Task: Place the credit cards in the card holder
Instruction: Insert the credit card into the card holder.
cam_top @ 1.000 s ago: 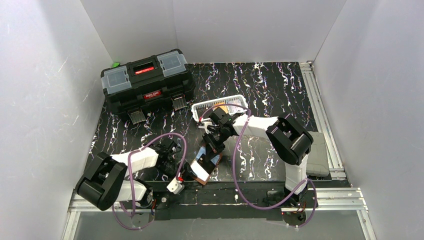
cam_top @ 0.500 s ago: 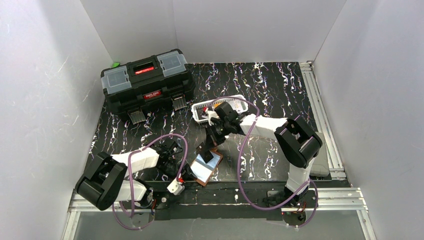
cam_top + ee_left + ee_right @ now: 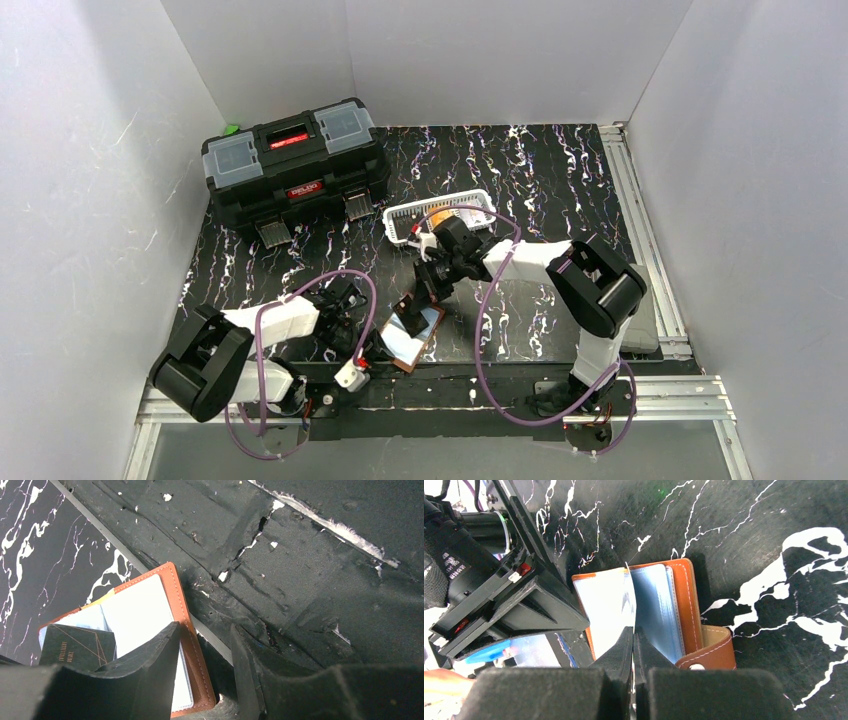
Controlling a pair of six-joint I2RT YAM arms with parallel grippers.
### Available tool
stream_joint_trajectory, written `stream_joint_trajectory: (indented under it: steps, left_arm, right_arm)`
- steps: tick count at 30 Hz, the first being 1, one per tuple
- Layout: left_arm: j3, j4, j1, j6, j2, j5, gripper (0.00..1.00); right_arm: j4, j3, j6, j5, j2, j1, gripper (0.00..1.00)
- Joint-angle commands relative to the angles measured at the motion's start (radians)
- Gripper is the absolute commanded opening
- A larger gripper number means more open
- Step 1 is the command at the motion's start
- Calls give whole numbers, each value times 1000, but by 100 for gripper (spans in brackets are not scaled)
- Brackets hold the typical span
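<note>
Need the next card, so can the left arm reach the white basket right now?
Probably not: the right gripper, pinching a dark card, sits right between the left gripper and the white basket.

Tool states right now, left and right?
Left tool: open, jaws astride the card holder's edge.
Right tool: shut, pinching the dark card.

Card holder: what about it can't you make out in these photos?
- Top external: card holder too small to show its sleeves; the right end effector overlaps its far end.
- Left wrist: the left end effector's finger hides its lower part; the dark card's print is too small to read.
- Right wrist: the closed fingers hide the sleeves' lower edge.
</note>
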Motion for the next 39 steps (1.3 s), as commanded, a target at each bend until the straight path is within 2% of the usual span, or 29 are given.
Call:
stream_joint_trajectory:
  steps: [1,18,31,39]
  left_arm:
    - [2,71,-12,211,2,-118,39]
    - [1,90,-33,164,-9,-164,36]
    - [-6,103,-44,146,-25,-172,36]
    - [-7,108,-47,136,-26,-182,35]
  right_arm:
    - [22,-36,-7,12,-31,15,1]
    - [49,-102,-46,-44,-39,15,1]
    - [-154,25,-194,-22,-4,21,1]
    - [-205,82,-219,-19,47,59,1]
